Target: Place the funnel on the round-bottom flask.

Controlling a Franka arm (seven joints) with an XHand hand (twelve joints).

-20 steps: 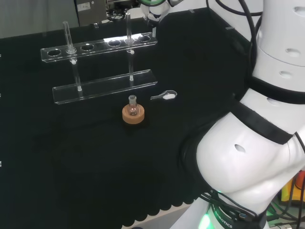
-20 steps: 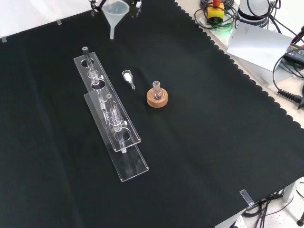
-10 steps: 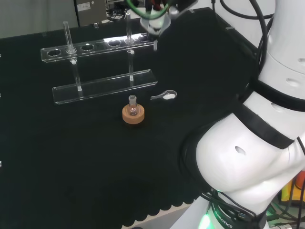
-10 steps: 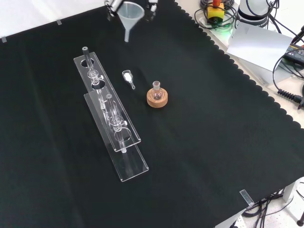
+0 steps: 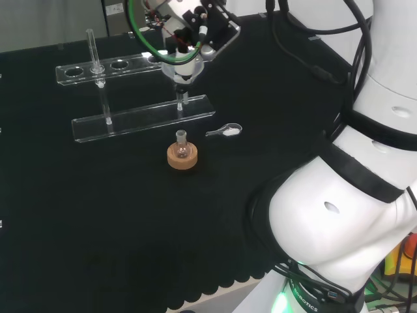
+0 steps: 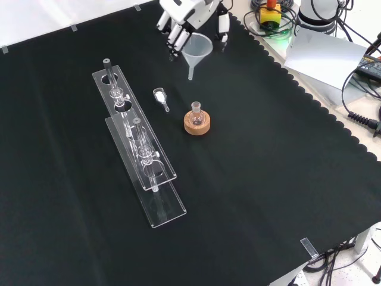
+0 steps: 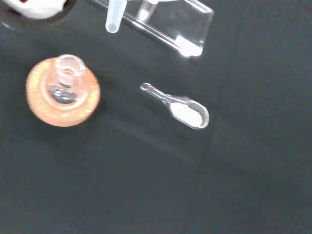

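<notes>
Now, left to right in the front view: test tube rack (image 6: 140,152), small scoop (image 6: 160,97) with white powder, then my hand (image 6: 189,13) at upper centre, fingers curled round the funnel (image 6: 196,52). I should centre its stem over the round-bottom flask (image 6: 196,115) on its cork ring (image 6: 197,125), mid-frame, before lowering.

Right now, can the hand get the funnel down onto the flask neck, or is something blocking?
Probably yes. The hand holds the funnel in the air short of the flask; the neck is open, and the scoop and rack stand aside.
</notes>
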